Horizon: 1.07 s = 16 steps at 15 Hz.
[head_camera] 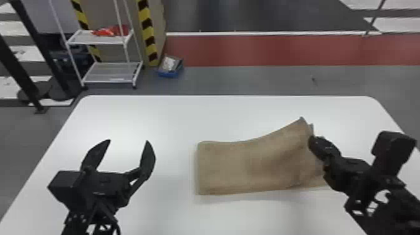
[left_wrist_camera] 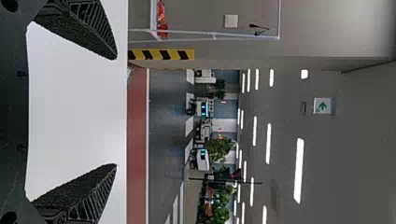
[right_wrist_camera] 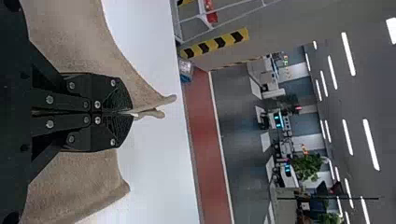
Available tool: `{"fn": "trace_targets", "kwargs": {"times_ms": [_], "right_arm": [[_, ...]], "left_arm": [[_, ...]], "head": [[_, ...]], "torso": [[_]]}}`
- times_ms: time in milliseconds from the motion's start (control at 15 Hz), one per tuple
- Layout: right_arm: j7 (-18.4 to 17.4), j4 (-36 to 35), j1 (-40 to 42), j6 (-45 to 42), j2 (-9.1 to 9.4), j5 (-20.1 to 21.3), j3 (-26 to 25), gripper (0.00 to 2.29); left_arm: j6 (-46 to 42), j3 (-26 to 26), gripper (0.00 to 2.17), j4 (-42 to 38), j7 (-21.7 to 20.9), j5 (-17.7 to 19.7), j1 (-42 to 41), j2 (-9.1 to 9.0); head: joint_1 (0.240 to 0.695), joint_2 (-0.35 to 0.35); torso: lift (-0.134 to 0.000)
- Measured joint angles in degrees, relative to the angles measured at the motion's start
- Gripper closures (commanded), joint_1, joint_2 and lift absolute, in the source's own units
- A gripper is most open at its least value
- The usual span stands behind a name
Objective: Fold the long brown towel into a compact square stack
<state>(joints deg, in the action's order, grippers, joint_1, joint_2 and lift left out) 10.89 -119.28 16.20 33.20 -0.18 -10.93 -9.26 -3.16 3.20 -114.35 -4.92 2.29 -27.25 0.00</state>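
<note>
The brown towel (head_camera: 250, 165) lies on the right half of the white table, its left part flat and its right end raised into a slanting edge. At that raised end my right gripper (head_camera: 313, 144) is closed on the cloth. In the right wrist view, the right gripper (right_wrist_camera: 127, 112) pinches the brown towel (right_wrist_camera: 74, 32), with two folded edges sticking out past the fingertips and cloth on both sides. My left gripper (head_camera: 128, 143) is parked above the table's left side, fingers wide apart. The left wrist view shows the left gripper (left_wrist_camera: 116, 112) with nothing between its fingers.
The white table (head_camera: 175, 118) has rounded far corners. Beyond it stand a white shelf cart (head_camera: 104, 39) with red items and a blue box (head_camera: 170, 67) on the floor. A striped pillar rises beside the cart.
</note>
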Motion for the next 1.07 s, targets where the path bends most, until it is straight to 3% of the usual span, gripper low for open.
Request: {"fn": "trace_targets", "kwargs": {"times_ms": [267,533,600,733,933,1067], "right_arm": [[0.0,5.6,-1.8,-0.8,0.00,-0.3,-0.1,1.50],[0.1,1.2,-2.7,2.0,0.00,-4.0,-6.6,1.49],[0.2,1.3,-3.7,3.3,0.00,-4.5,-8.7,1.28],[1.6,5.7,-6.3,5.5,0.00,-4.1,-10.3,0.00],[2.8,11.2,-8.3,6.8,0.00,-3.7,-11.6,0.06],[3.5,9.6,-7.4,8.6,0.00,-4.0,-13.5,0.07]], "left_arm": [[0.4,0.0,0.05,-0.1,-0.3,-0.1,0.1,0.00],[0.8,0.3,0.05,0.1,-0.3,0.0,0.2,0.00],[0.8,0.2,0.05,0.2,-0.3,0.0,0.4,0.00],[1.0,-0.1,0.05,0.5,-0.3,-0.2,0.7,0.00],[1.2,-0.3,0.05,0.5,-0.4,-0.4,0.4,0.00],[1.2,0.0,0.05,0.5,-0.4,-0.3,0.3,0.00]], "head": [[0.695,-0.015],[0.695,-0.054],[0.695,-0.091],[0.695,-0.106],[0.695,-0.114],[0.695,-0.128]], "torso": [[-0.115],[-0.115],[-0.115],[-0.115],[-0.115],[-0.115]]}}
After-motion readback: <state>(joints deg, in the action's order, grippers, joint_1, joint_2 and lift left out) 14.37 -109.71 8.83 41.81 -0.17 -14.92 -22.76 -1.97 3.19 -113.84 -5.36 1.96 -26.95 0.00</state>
